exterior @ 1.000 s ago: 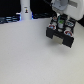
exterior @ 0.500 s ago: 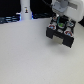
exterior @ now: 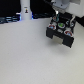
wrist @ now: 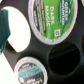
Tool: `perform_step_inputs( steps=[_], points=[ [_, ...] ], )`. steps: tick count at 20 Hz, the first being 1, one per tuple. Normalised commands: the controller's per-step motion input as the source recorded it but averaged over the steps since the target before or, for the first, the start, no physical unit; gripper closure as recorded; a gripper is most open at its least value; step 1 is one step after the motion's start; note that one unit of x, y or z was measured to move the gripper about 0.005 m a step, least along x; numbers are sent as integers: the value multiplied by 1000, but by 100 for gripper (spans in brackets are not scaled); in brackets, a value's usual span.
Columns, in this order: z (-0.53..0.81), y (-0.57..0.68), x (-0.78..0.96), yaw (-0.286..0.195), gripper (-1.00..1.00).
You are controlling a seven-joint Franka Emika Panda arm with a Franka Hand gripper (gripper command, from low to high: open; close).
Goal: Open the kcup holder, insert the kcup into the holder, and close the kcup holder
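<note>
The black kcup holder point(exterior: 61, 31) stands at the exterior view's upper right, its drawer pulled out and showing round slots with pods. My gripper point(exterior: 59, 17) hangs right above the drawer. In the wrist view a kcup point(wrist: 52, 20) with a white rim and green "Dark Magic" lid sits in a round slot of the black drawer point(wrist: 60, 57). One teal finger point(wrist: 7, 25) shows beside the cup, with a gap between them. The other finger is out of frame. A second pod point(wrist: 32, 70) fills a neighbouring slot.
A tall white bottle-like object point(exterior: 23, 9) with a blue base stands at the back on the exterior view's left. Dark equipment lines the back edge. The white table point(exterior: 30, 55) spreads out in front of the holder.
</note>
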Motion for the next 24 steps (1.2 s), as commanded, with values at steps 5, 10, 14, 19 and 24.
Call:
perform_step_inputs(
  steps=[5, 10, 14, 19, 24],
  points=[
    [517, -387, 387, 72, -100],
    [325, -464, 534, 47, -100],
    [280, -441, 581, 40, -100],
    [240, -376, 652, 36, -100],
    [154, -367, 544, 56, -100]
  ],
)
